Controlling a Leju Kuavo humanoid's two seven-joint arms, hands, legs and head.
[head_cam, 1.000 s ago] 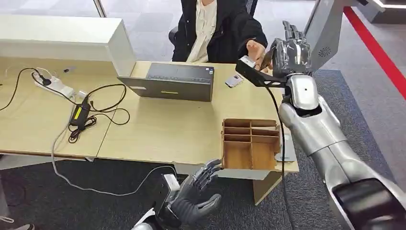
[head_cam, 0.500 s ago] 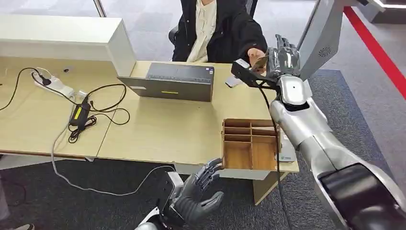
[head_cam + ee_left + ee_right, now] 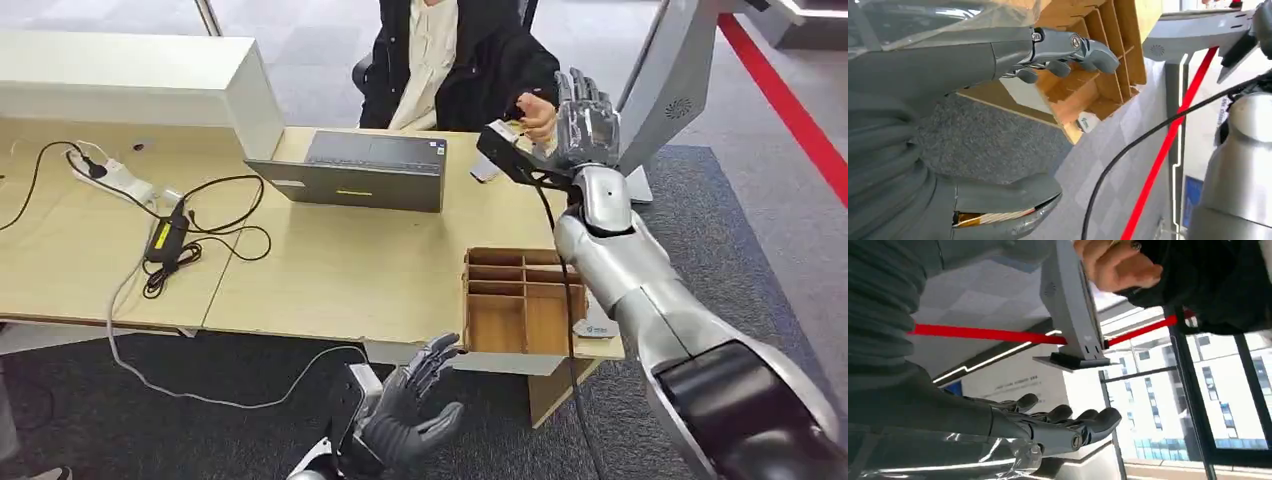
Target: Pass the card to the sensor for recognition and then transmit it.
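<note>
Fingers of right hand upright, card likely with person's hand

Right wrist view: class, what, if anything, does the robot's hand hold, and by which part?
Nothing. The right hand has its dark fingers stretched out with nothing in them.

Even overhead light is falling on the desk, casting only faint shadows. Beyond the right hand, daylight is pouring through the windows and washing them out. Close behind the left hand, its grey cover is blurring, out of focus.
</note>
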